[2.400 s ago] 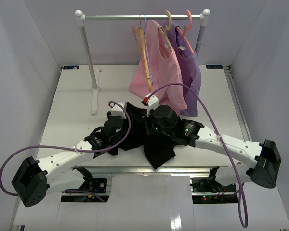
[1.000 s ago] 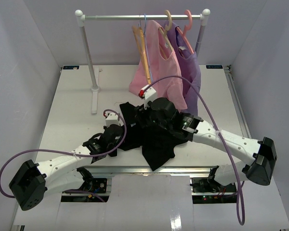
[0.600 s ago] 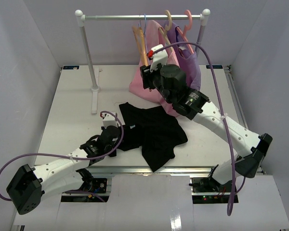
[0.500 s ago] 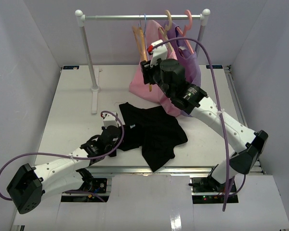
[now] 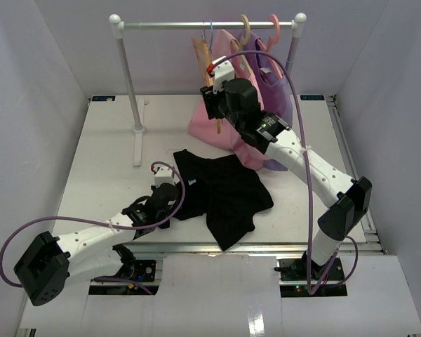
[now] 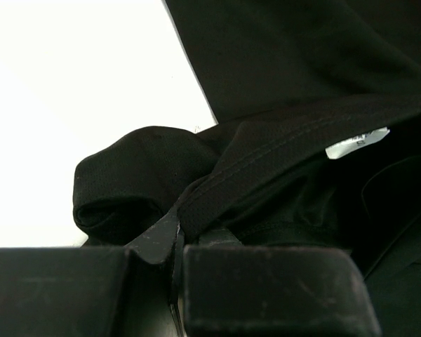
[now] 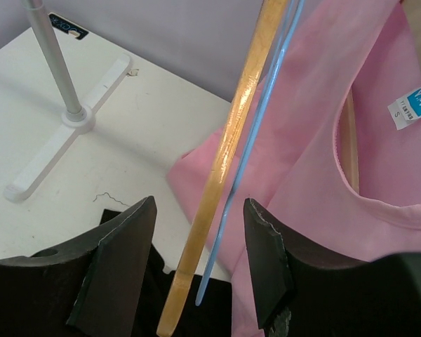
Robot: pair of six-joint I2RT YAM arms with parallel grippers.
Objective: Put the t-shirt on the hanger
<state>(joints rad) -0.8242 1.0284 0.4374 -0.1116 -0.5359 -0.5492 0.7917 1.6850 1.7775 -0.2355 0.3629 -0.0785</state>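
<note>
The black t-shirt lies crumpled on the table near the front edge, its light label showing at the neck. My left gripper is at the shirt's left side, shut on the collar fold. The light-blue hanger hangs from the rail right beside a bare tan-orange hanger. My right gripper is raised at the rack, open. The lower arms of both hangers pass between its fingers without touching them.
A white rack stands at the back with its foot on the table. A pink garment and a purple garment hang to the right of the blue hanger, close behind my right gripper.
My right arm has lifted off the t-shirt and swung up and back to the rack, ending around the two hangers. My left gripper has closed on the collar.
</note>
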